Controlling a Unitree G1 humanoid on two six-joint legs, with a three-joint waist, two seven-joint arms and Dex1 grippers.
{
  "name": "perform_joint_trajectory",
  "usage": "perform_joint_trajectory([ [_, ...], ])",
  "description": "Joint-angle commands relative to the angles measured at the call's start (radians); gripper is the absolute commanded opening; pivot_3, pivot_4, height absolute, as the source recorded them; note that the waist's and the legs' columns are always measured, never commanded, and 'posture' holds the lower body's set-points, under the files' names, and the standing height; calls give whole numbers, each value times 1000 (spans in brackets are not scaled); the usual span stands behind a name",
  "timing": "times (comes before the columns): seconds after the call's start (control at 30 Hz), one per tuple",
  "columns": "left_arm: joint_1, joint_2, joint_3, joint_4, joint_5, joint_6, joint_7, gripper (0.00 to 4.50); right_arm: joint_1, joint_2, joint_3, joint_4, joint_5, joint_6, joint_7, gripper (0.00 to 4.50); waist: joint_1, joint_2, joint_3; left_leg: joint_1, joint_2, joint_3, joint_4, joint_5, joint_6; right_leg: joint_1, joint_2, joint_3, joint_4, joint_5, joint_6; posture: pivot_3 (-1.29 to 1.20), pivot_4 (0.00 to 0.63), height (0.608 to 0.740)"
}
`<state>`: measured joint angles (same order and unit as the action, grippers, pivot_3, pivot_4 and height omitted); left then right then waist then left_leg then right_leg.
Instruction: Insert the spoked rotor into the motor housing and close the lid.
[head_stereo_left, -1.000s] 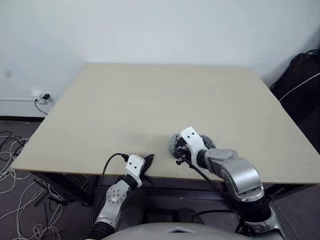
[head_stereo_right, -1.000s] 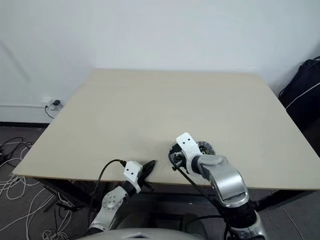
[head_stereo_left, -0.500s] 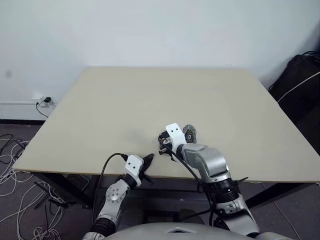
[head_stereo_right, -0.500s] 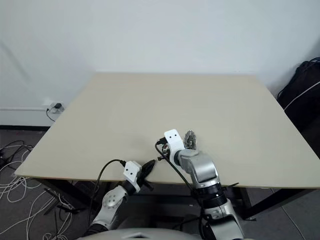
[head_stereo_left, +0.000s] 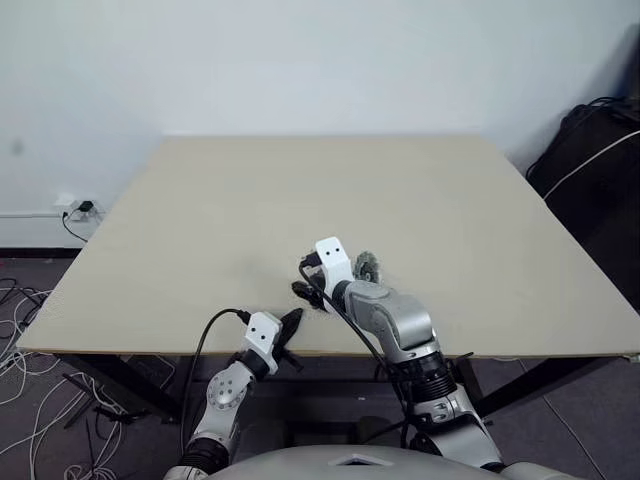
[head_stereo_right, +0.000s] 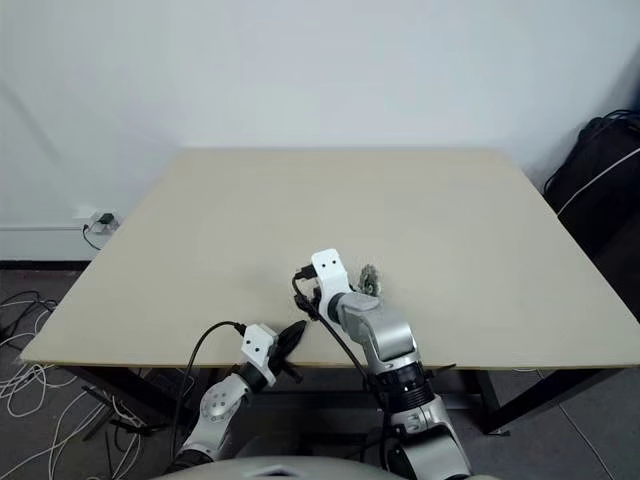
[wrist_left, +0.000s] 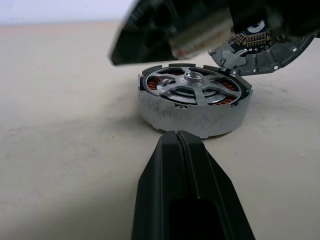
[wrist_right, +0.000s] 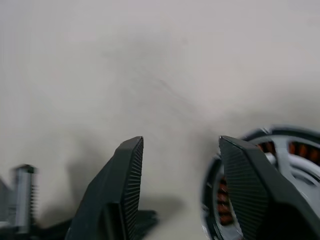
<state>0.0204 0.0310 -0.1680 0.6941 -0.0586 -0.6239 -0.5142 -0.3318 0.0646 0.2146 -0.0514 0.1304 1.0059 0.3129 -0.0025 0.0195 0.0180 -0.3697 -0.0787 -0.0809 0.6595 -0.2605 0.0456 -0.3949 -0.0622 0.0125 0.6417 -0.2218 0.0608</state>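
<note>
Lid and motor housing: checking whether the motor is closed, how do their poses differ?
The motor housing lies flat on the table; the lid stands tilted at its rim. The housing shows copper windings; the lid shows a patterned face. Both are round, silver-grey.

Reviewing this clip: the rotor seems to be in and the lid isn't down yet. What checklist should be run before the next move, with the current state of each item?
1. Spoked rotor seated in the motor housing: ok. Its spokes lie inside the rim, over the copper windings.
2. Lid closed: not ok. It stands tilted at the right side of the housing.
3. Right gripper free to take the lid: ok. Its jaws are open with nothing between them.
4. Left gripper clear of the housing: ok. Its jaws are shut, just short of the housing wall.
5. What props up the lid: cannot tell.
</note>
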Motion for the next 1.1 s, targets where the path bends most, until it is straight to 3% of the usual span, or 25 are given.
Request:
perform_joint_trajectory([
  [0.03, -21, -9, 0, 57, 14, 24, 6, 0, -30, 34, 9, -97, 58, -47, 31, 2375, 4, 0, 0, 0, 0, 0, -1, 0, 0, 0, 0, 0, 0, 0, 0, 0, 0, 740],
  [0.27, -30, -10, 3, 82, 15, 10, 1, 0, -20, 99, -48, -212, 191, -283, 51, 2375, 15, -2, 2, -1, 0, 0, -1, 0, 0, 0, -1, -1, -1, -2, -2, 0, 0, 740],
  [0.43, 5, 1, 2, 33, 8, 12, -10, 0, -32, 109, -95, -233, 218, -429, -48, 2375, 14, -3, 2, -1, 0, 0, -2, 0, 0, 0, -1, 0, -3, -2, -3, 0, 0, 740],
  [0.8, 28, 10, -8, -33, 17, 48, -12, 0, -26, -78, -122, -266, -140, -679, -345, 2375, 23, -3, 2, -7, 0, 0, -10, 0, 0, -11, 0, 0, -6, -1, -3, 0, 0, 740],
  [0.97, 18, 16, -6, -10, 17, 43, -20, 0, 26, -139, -226, -268, -249, -604, -468, 2375, 26, -2, 1, -7, -1, 1, -10, 0, 0, -10, 0, 0, -7, -1, -2, 0, 0, 740],
  [1.1, 5, 21, -1, 8, 14, 42, -28, 0, 103, -209, -244, -259, -340, -486, -477, 2375, 31, -1, 1, -7, 0, 1, -10, 1, 1, -10, 0, 0, -7, -1, -2, 0, 0, 740],
])
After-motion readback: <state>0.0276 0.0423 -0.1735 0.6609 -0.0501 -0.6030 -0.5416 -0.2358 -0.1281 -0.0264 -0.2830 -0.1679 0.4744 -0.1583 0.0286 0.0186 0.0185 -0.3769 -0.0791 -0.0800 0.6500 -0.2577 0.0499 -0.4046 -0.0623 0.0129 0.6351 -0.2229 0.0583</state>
